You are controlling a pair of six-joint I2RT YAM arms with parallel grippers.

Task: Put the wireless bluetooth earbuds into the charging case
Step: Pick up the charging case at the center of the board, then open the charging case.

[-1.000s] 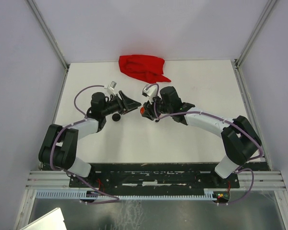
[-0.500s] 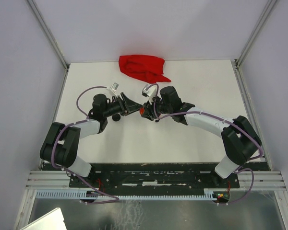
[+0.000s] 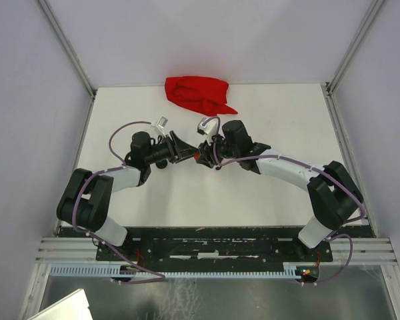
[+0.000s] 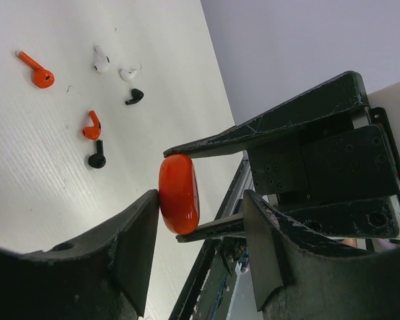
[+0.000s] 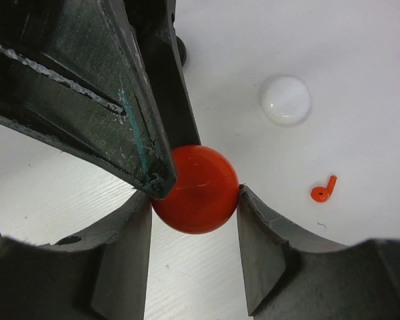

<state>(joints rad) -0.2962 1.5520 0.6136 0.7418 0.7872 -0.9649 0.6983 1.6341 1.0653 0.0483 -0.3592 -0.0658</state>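
The right gripper (image 5: 195, 199) is closed part-way on the orange-red charging case (image 4: 179, 193). Its two fingers press opposite points of the round rim and hold the case off the table (image 3: 187, 200). The left gripper (image 4: 201, 195) stands open astride the case's flat faces. One of its fingers (image 4: 137, 240) touches one face, and the other is clear of the case.

Both arms reach inward from the near corners, with forearms low, so the grippers meet tip to tip at the table's middle.

The earbuds lie loose on the table, apart from the case: two orange (image 4: 35, 72) (image 4: 91, 127), two white (image 4: 101, 61) (image 4: 128, 73) and two black (image 4: 135, 97) (image 4: 97, 156). A white round case (image 5: 286, 100) sits flat nearby. A red cloth (image 3: 197, 93) lies at the far edge.

From above, the grippers hide most of the held case and the earbuds cannot be made out. The case's lid is shut.
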